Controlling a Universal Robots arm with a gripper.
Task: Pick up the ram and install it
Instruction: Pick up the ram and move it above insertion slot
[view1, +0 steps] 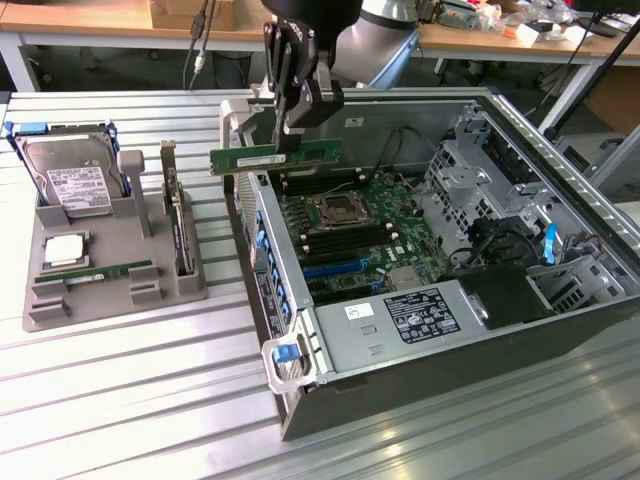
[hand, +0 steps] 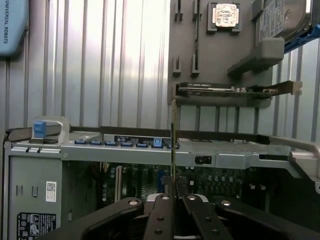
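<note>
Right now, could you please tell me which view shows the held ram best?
The exterior view: the ram faces the camera lengthwise, clamped in the end effector above the open computer case. The wrist view shows the ram edge-on, a thin strip.

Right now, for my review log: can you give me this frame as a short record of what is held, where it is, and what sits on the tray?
gripper: shut on the ram
ram: held level in the air, over the tray-side wall of the computer case
install state: not seated; ram is clear of the motherboard
tray: second green stick standing on its long edge, hard drive, processor, upright card
</note>
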